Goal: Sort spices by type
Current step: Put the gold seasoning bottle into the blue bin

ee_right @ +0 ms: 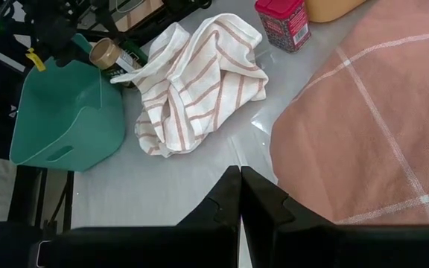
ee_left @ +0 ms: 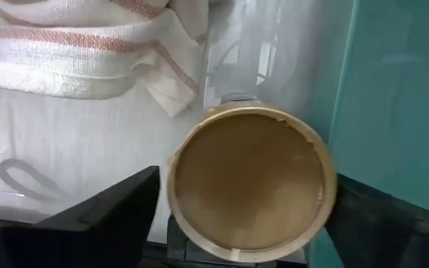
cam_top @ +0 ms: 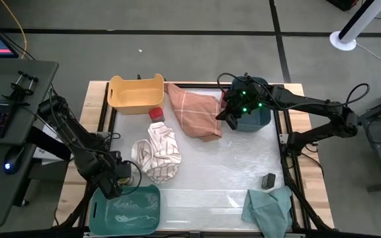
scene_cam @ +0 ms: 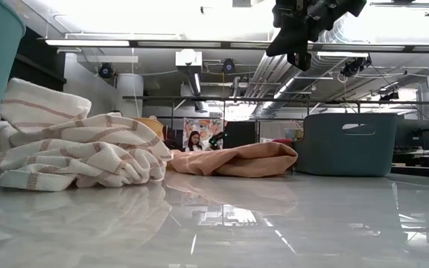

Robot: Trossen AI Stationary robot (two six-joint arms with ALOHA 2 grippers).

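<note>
A round jar with a tan top (ee_left: 252, 182) stands upright on the table between the striped cloth (ee_left: 88, 45) and the teal bin (ee_left: 401, 97). My left gripper (ee_left: 248, 190) points straight down over it, open, one finger on either side of the lid; I see a thin gap at one finger. A red-topped boxy spice (cam_top: 156, 114) stands by the yellow bin (cam_top: 136, 92). A small black block (cam_top: 268, 180) lies near the green cloth (cam_top: 270, 208). My right gripper (ee_right: 239, 193) hangs shut left of the blue bin (cam_top: 253, 116), holding nothing.
The orange cloth (cam_top: 194, 109) lies between the yellow bin and the blue bin. The teal bin (cam_top: 126, 208) sits at the near left corner, close beside my left arm. Bare tabletop (cam_top: 223, 165) stretches across the middle.
</note>
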